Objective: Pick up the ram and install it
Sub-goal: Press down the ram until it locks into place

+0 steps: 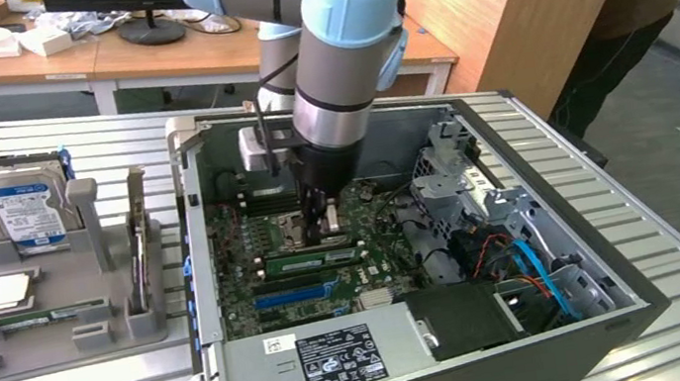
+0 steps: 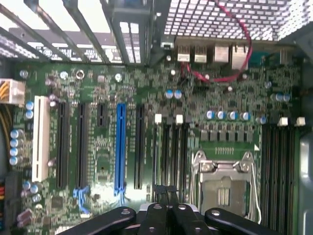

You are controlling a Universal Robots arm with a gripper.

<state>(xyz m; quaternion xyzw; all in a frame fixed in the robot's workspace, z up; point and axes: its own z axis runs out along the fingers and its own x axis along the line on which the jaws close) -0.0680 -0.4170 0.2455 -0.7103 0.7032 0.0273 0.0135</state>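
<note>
Green ram (image 1: 313, 257) sits just beside end effector (image 1: 321, 221) (on motherboard (image 1: 385, 269)).

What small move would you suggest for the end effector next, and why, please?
Probably a short, slow, straight descent: the end effector hangs just above the motherboard, lined up with the white-clipped memory slots beside the CPU socket. It is not carrying the ram.

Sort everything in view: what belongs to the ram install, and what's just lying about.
Job in hand:
ram, inside the computer case
memory slots on the motherboard
claw, low over the board

Lying about:
hard drive
processor chip
grey holder they sit in
</note>
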